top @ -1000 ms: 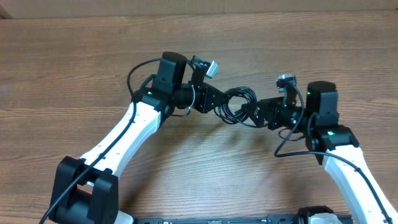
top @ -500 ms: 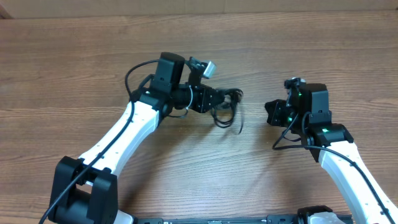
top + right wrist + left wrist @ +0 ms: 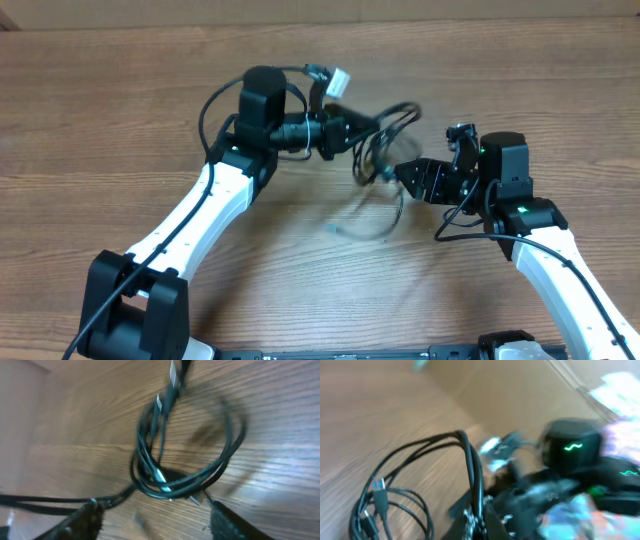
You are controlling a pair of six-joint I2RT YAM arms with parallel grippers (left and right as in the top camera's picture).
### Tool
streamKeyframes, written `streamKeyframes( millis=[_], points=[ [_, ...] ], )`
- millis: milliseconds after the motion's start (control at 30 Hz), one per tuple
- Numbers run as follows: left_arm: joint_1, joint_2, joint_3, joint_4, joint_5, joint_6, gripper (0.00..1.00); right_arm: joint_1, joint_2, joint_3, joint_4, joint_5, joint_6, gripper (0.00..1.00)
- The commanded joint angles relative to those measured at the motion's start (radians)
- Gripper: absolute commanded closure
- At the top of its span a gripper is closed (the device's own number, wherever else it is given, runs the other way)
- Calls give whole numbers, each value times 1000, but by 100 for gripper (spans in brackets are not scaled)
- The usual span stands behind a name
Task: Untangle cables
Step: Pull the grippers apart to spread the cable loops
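Over your wooden tabletop [image 3: 120, 100] the cables [image 3: 405, 110] hang clamped in your left pincer [image 3: 368, 128], loops just before your wide-spread right pincer [image 3: 400, 172]

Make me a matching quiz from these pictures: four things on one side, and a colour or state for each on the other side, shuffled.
Things:
1. left gripper
2. right gripper
3. cables
4. table

Colour or state:
A. brown wood grain
B. open, jaws wide apart
C. thin black loops
D. shut on a bundle

Pairs: 1-D, 2-B, 3-C, 4-A
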Motion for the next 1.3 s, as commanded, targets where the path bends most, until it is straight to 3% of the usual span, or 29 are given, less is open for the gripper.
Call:
streamKeyframes(
  millis=[0, 200, 367, 533, 600, 667, 767, 1000, 1067, 1167, 1267],
  points=[
    [5, -8, 18, 227, 183, -279, 96, -2, 2, 24, 18, -23, -6, 29],
    [4, -8, 18, 539, 225, -563, 96, -2, 11, 24, 129, 63, 3, 39],
    [4, -8, 16, 453, 273, -538, 96, -2, 21, 24, 245, 64, 69, 30],
    [5, -8, 16, 267, 256, -392, 96, -2, 21, 24, 372, 69, 159, 32],
    [5, -8, 16, 224, 244, -378, 96, -2, 21, 24, 393, 75, 163, 41],
    [5, -8, 16, 227, 243, -379, 96, -2, 21, 24, 372, 103, 163, 44],
    [5, -8, 16, 269, 239, -403, 96, -2, 33, 24, 306, 117, 163, 39],
    [5, -8, 16, 433, 240, -518, 96, -2, 128, 23, 155, 117, 163, 40],
    [5, -8, 16, 444, 240, -538, 96, -2, 160, 23, 153, 117, 163, 50],
    [5, -8, 16, 447, 247, -536, 96, -2, 204, 23, 157, 117, 163, 77],
    [14, -8, 16, 446, 249, -528, 96, -2, 223, 23, 161, 123, 162, 82]
  ],
)
